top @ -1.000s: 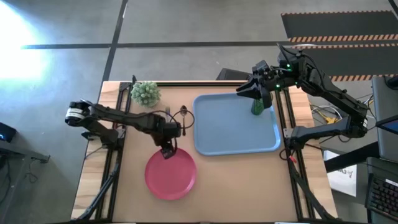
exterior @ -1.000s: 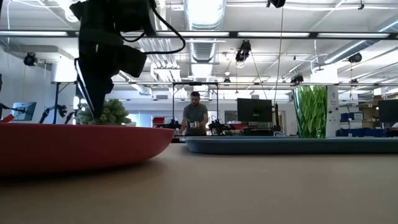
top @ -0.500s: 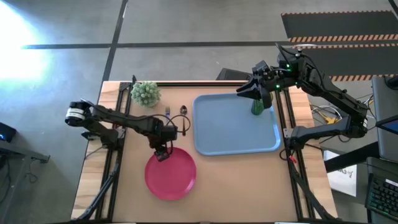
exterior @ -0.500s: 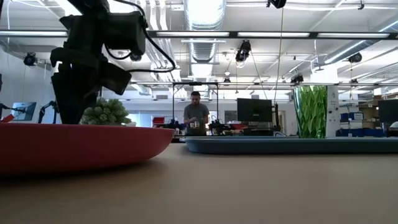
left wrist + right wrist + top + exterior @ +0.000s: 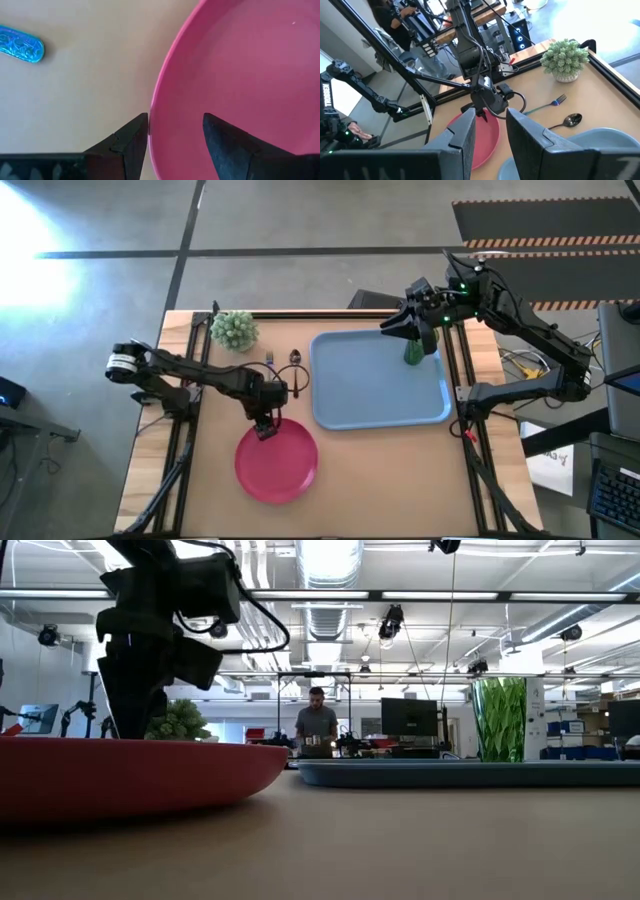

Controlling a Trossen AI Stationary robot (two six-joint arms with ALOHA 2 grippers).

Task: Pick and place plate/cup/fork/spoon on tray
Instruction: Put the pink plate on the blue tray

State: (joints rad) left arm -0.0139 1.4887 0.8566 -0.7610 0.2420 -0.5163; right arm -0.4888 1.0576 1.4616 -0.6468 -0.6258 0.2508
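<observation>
The left gripper (image 5: 172, 131) has its jaws apart, one finger (image 5: 131, 140) outside and one inside the rim of the plate (image 5: 277, 463), straddling its edge. The plate lies on the table (image 5: 380, 480), well short of the tray (image 5: 378, 380), and has shifted slightly toward the right and the near edge compared with half a second ago. The fork (image 5: 269, 361) and spoon (image 5: 295, 360) lie side by side between the fuzzy plant (image 5: 234, 329) and the tray. The cup (image 5: 414, 351) stands at the tray's far right corner. The right gripper (image 5: 408, 326), jaws apart, hangs high above the cup, unchanged. The left arm reaches low across the table, wrist pitched down.
</observation>
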